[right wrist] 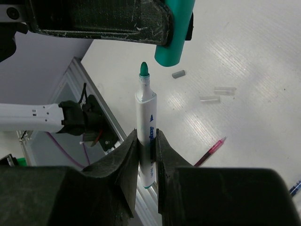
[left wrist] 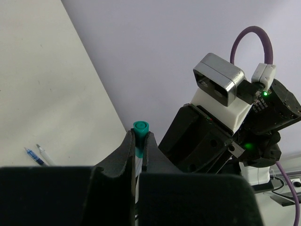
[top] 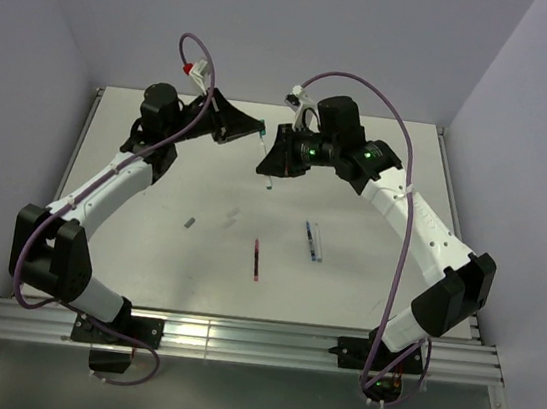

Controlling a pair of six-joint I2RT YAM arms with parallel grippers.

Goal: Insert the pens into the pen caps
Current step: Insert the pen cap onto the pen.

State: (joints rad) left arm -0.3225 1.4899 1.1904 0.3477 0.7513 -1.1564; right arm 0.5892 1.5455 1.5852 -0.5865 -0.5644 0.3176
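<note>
My left gripper [top: 254, 129] is shut on a teal pen cap [left wrist: 140, 133], held up above the far middle of the table. My right gripper [top: 272, 165] is shut on a white pen with a green tip [right wrist: 146, 110]. In the right wrist view the green tip points up at the teal cap [right wrist: 175, 35], a short gap below and to the left of its open end, not touching. A red pen [top: 257, 259] and a dark blue pen [top: 311, 240] with a pale pen [top: 320, 243] beside it lie on the table.
A small grey cap [top: 190, 222] and two clear caps [top: 232, 218] lie left of the red pen. They show in the right wrist view as the grey cap [right wrist: 178, 74] and the clear caps [right wrist: 209, 99]. The two wrists are close together.
</note>
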